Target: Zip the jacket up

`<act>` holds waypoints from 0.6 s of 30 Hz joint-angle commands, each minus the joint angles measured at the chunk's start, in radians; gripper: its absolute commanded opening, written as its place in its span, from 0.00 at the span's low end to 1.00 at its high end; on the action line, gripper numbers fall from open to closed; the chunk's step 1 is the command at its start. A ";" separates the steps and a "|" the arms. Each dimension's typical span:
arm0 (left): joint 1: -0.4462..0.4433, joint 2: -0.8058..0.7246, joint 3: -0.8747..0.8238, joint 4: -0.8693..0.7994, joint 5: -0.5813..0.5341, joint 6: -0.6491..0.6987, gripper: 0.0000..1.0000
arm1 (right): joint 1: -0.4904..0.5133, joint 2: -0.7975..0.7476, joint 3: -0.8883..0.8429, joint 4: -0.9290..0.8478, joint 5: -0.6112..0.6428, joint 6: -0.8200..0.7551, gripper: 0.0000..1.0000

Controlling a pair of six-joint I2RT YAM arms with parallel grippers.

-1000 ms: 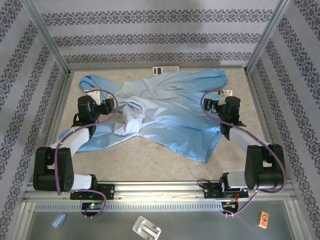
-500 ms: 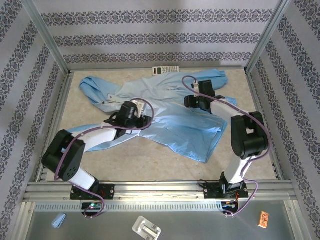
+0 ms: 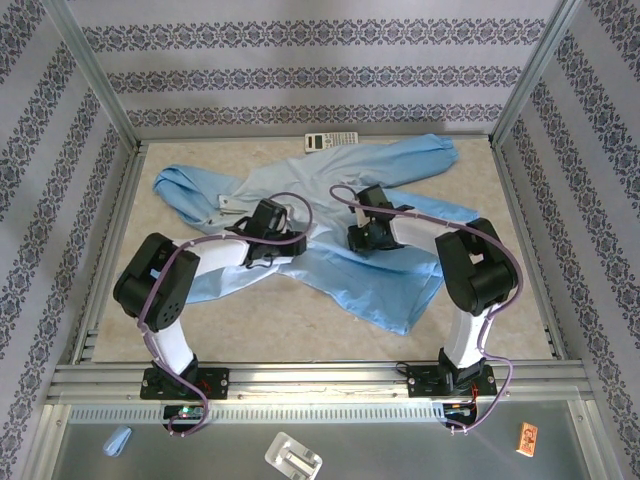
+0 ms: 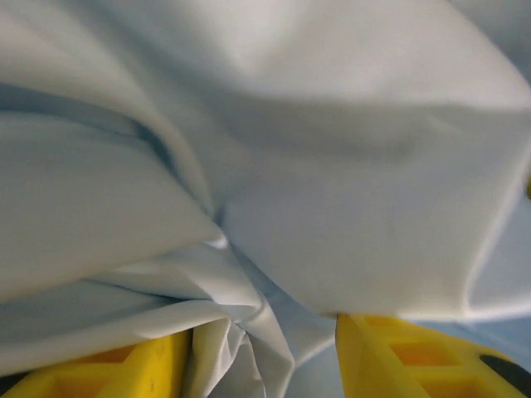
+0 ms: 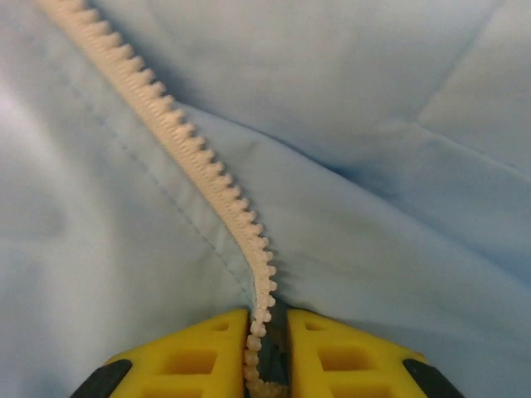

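A large light-blue jacket lies spread over the middle of the desk, hood toward the far-left corner, one sleeve reaching toward the far-right corner; a calculator sits at the far edge, just beyond the cloth. Both arms bend inward over the garment's middle. The right gripper has its yellow fingers drawn almost together, pinching the pale toothed zipper strip, which runs away from the fingers in a gentle curve. The left gripper has its fingers partly apart with a bunched fold of fabric in the gap; whether that fold is actually clamped cannot be told. The fabric looks thin, light and limp, likely slippery; it will probably crumple and drag rather than hold a shape, so a pull in one place may shift the whole garment. The firmer toothed edge seems the safest hold, with the other hand keeping the cloth taut near the zip.
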 commanded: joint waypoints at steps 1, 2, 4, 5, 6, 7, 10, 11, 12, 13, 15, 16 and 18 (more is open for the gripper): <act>0.116 -0.014 -0.013 -0.113 -0.001 -0.032 0.49 | 0.079 0.000 -0.034 -0.051 -0.003 0.060 0.18; 0.152 -0.016 -0.007 -0.128 0.007 -0.030 0.49 | 0.104 0.003 -0.025 -0.048 -0.006 0.074 0.18; 0.215 -0.015 0.007 -0.150 0.023 -0.020 0.49 | 0.161 0.015 0.015 -0.046 -0.018 0.092 0.18; 0.241 -0.013 0.014 -0.157 0.026 -0.018 0.49 | 0.186 0.021 0.040 -0.049 -0.026 0.093 0.18; 0.268 -0.010 0.026 -0.166 0.031 -0.014 0.49 | 0.216 0.028 0.071 -0.058 -0.030 0.089 0.19; 0.292 -0.007 0.038 -0.175 0.039 -0.011 0.49 | 0.241 0.035 0.107 -0.065 -0.033 0.085 0.21; 0.342 -0.015 0.067 -0.204 0.045 0.000 0.49 | 0.277 0.041 0.199 -0.094 -0.060 0.069 0.28; 0.353 -0.023 0.070 -0.212 0.044 0.003 0.49 | 0.279 0.036 0.221 -0.101 -0.068 0.066 0.30; 0.361 -0.037 0.068 -0.216 0.044 0.003 0.49 | 0.276 0.028 0.244 -0.115 -0.071 0.057 0.32; 0.366 -0.053 0.063 -0.221 0.042 0.005 0.49 | 0.272 0.019 0.266 -0.134 -0.070 0.043 0.35; 0.368 -0.090 0.048 -0.233 0.040 0.007 0.49 | 0.252 -0.001 0.304 -0.185 -0.054 0.007 0.40; 0.366 -0.110 0.033 -0.235 0.045 0.001 0.49 | 0.235 -0.008 0.324 -0.213 -0.043 -0.011 0.42; 0.365 -0.145 -0.008 -0.219 0.060 -0.017 0.49 | 0.191 -0.015 0.350 -0.250 -0.035 -0.039 0.45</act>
